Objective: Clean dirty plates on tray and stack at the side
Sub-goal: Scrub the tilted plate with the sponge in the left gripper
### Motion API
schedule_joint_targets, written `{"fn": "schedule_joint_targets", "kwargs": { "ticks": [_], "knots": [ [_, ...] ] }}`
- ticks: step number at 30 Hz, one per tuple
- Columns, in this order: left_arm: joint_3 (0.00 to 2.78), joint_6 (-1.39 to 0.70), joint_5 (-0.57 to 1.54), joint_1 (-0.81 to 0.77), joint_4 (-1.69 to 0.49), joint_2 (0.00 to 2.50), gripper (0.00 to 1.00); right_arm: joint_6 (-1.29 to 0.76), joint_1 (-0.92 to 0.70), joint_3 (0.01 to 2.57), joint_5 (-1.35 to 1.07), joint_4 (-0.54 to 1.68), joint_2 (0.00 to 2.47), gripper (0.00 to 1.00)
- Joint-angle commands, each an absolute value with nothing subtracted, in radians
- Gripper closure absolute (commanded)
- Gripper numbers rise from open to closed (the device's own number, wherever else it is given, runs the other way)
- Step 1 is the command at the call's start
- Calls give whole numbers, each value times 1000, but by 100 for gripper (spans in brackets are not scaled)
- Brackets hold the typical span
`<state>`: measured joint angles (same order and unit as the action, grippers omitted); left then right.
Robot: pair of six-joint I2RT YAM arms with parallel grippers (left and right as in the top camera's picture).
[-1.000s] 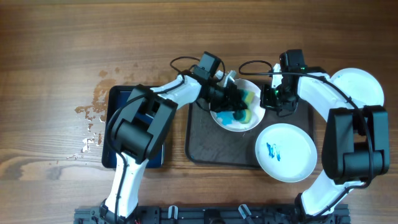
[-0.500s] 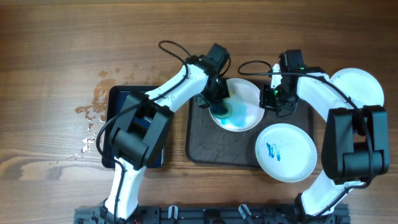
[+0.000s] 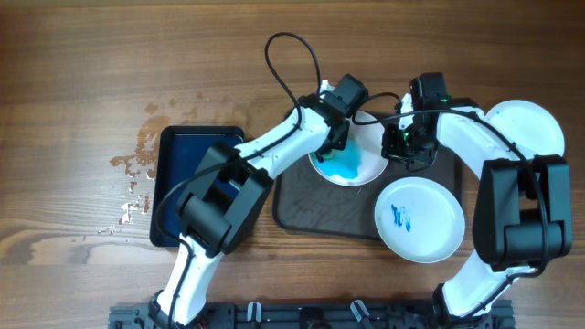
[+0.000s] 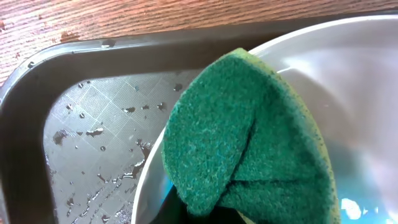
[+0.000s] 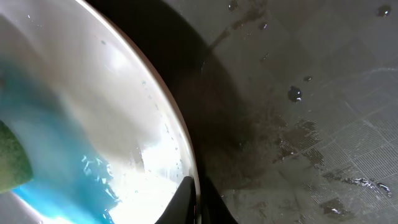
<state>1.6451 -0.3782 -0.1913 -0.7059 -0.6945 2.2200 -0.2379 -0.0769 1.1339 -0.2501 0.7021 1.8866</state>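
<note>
A white plate smeared with blue sits tilted over the dark tray. My left gripper is shut on a green sponge pressed against the plate's inner face. My right gripper is shut on the plate's right rim, fingers pinching it either side. A second plate with a blue smear lies at the tray's front right corner. A third white plate lies on the table at the right. The tray floor is wet.
A smaller dark-blue tray lies left of the big tray. Crumbs or stains spot the wood at the far left. A black cable loops above the left arm.
My left gripper has swept the sponge from the plate's middle to its upper left, then toward the upper middle. The blue smear has spread. The right gripper has kept holding the rim.
</note>
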Motion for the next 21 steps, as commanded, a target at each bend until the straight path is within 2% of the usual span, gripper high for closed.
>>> {"fn": "schedule_joint_targets", "kwargs": {
  "ticks": [1, 3, 5, 9, 12, 16, 21],
  "knots": [
    [1675, -324, -91, -687, -668, 2287, 96, -238, -70, 1122, -156, 700, 1887, 95],
    [1678, -254, 234, -688, -669, 2287, 96, -239, -70, 1122, -156, 700, 1887, 95],
    [1678, -245, 471, -693, -680, 2287, 96, -239, -70, 1122, -156, 700, 1887, 95],
    [1678, -270, 653, -705, -672, 2287, 96, -238, -70, 1122, -156, 700, 1887, 95],
    [1678, -334, 624, -697, -621, 2287, 96, -239, -70, 1122, -156, 701, 1887, 95],
    [1678, -469, 390, -651, -552, 2287, 96, -239, -70, 1122, -156, 702, 1887, 95],
    [1668, -461, 196, -572, -598, 2289, 96, -240, -70, 1122, -156, 702, 1887, 95]
  ]
}}
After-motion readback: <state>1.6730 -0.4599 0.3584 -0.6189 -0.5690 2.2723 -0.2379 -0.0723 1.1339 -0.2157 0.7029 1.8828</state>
